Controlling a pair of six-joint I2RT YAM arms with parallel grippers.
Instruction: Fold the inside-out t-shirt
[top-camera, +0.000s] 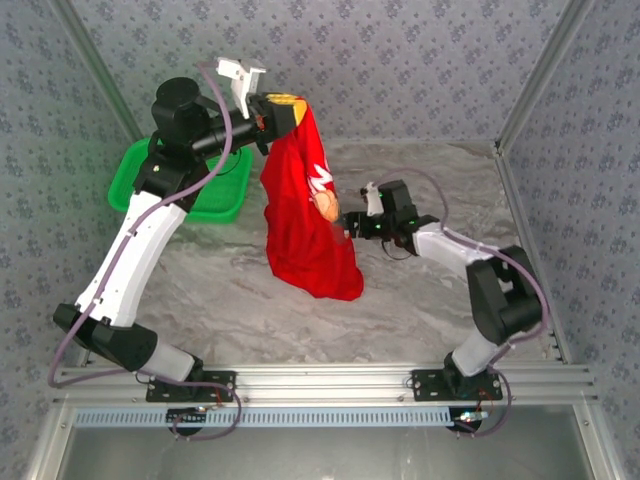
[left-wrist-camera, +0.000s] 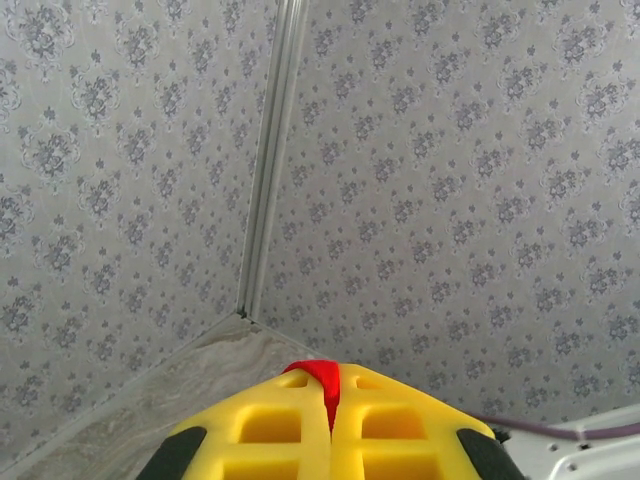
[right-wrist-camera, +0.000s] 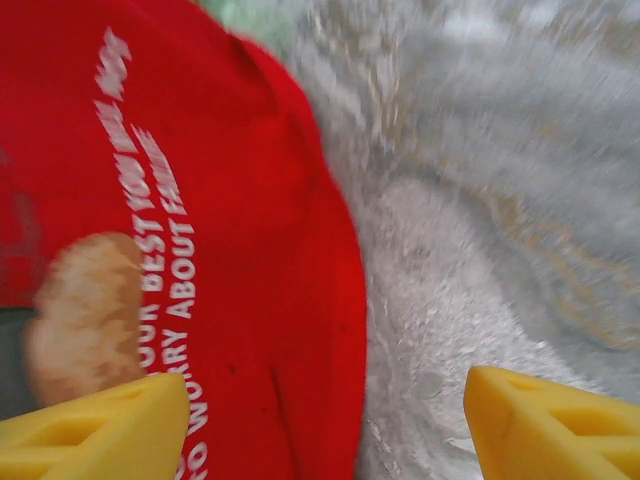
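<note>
The inside-out t-shirt (top-camera: 300, 225) is bright red and hangs in a long bunch from my raised left gripper (top-camera: 287, 108), its lower end resting on the table. White lettering and a beige print show on the side facing the right arm. In the left wrist view the yellow fingers of my left gripper (left-wrist-camera: 330, 378) are shut on a red fold of the t-shirt (left-wrist-camera: 322, 375). My right gripper (top-camera: 348, 224) is at the shirt's right edge, about mid-height. Its yellow fingers (right-wrist-camera: 100, 425) stand wide apart. The t-shirt (right-wrist-camera: 240, 260) lies beyond them, and nothing is pinched between them.
A green tray (top-camera: 225, 200) sits at the back left, behind the left arm. The marble table (top-camera: 440, 180) stretches right of the shirt. Patterned walls close in the back and both sides, with metal corner posts (top-camera: 525, 90).
</note>
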